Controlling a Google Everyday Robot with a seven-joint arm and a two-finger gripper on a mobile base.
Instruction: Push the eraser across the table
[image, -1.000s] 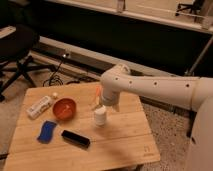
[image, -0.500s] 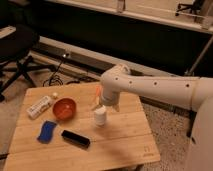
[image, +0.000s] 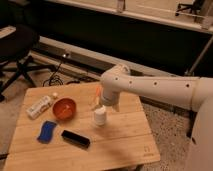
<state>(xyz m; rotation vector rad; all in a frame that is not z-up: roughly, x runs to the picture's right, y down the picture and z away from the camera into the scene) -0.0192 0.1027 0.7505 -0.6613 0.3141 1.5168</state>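
One black oblong eraser (image: 75, 138) flat on pale bamboo-plank table (image: 125, 147); hand (image: 100, 112) wide open, empty, over table centre

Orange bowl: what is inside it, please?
Nothing that I can see: the orange bowl shows only its own orange inside. Its near wall covers a strip of the bottom. The end effector is low over the table, right of the bowl, not above it.

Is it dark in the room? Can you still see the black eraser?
In the camera view the back is dim, but the table is lit; the black eraser shows clearly on the pale wood; the white claw hangs bright over the table's middle.
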